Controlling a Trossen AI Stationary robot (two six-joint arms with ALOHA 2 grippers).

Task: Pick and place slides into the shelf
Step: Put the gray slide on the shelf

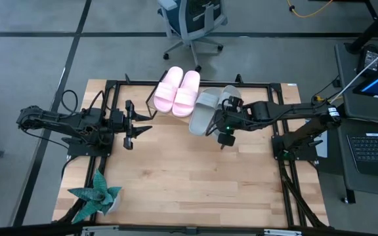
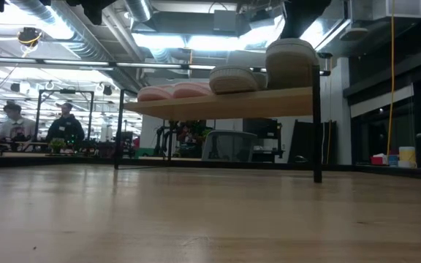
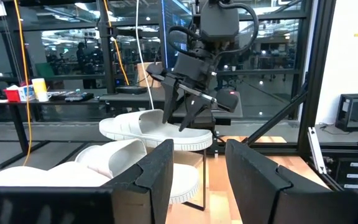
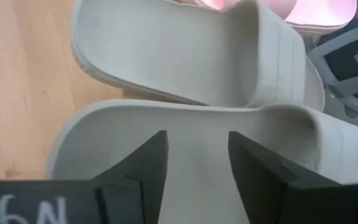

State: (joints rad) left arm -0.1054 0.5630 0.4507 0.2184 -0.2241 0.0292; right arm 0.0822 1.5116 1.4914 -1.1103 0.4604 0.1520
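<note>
Because all four slides sit on the shelf at the table's 12 o'clock edge, pink pair beside grey-green pair, the right pincer hangs spread just by them, holding nothing, while the left pincer waits spread at 9 o'clock.

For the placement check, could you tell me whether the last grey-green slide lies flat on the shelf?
No, tipped: the grey-green slide leans on its partner on the shelf.
</note>
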